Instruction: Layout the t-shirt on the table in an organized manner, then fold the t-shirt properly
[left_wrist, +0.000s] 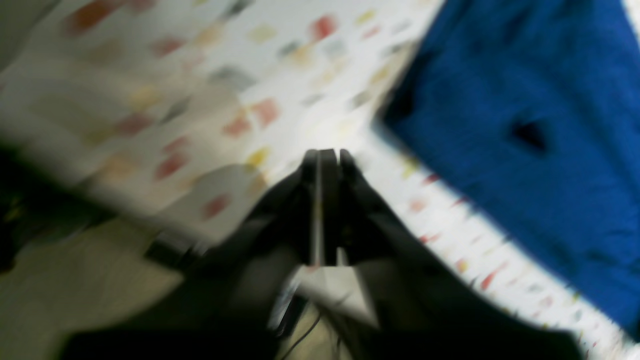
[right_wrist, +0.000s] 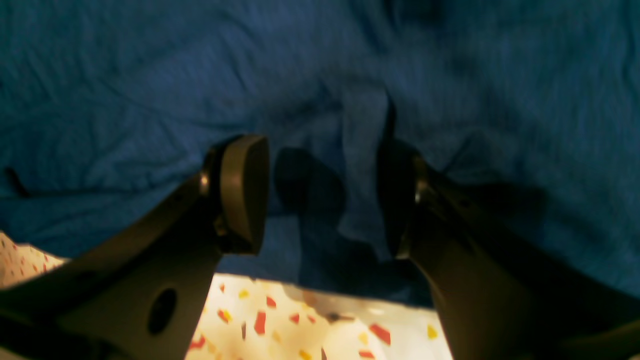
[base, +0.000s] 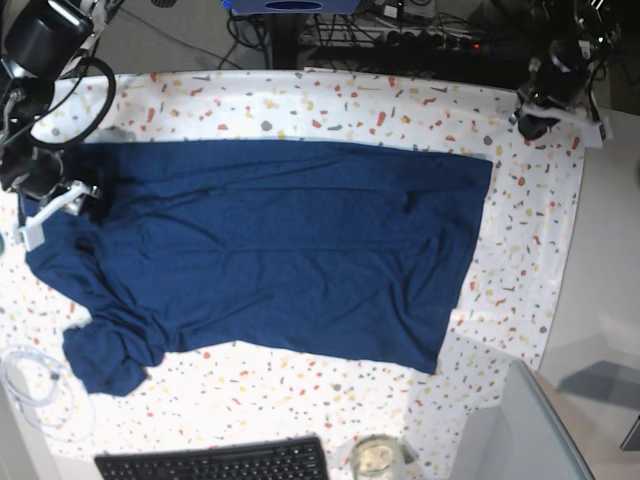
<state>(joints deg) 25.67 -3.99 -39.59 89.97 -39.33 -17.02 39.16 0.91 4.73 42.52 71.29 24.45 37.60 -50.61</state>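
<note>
Look at the base view and you will see the t-shirt (base: 270, 250) spread across the middle of the bench (base: 520, 260), lying mostly flat with its long edges running from nine to three o'clock. The end toward three o'clock is a fairly straight edge; the end toward nine o'clock is rumpled, and one sleeve (base: 105, 355) is bunched at about eight o'clock. Your right tool (right_wrist: 320, 195) sits at the nine o'clock side of the bench in the base view, over that rumpled end. In its wrist view the jaws stand clearly apart, with a raised fold of the blue fabric between them; that fold lies against the pad on the three o'clock side, while the other pad (right_wrist: 242, 192) is clear of it, so nothing is clamped. The speckled bench surface shows just below the shirt's edge at six o'clock in that view. Your left tool (left_wrist: 327, 160) is up at the one o'clock corner of the bench in the base view, well apart from the shirt. Its wrist view is heavily blurred, but the two dark fingers (left_wrist: 350, 170) appear almost together with only a thin pale sliver between them, and nothing is held. In that view the shirt fills the two to four o'clock region, off to the side of the fingers. A keyboard (base: 215, 462) lies at the six o'clock edge, and a coiled white cable (base: 35, 385) at eight o'clock.
</note>
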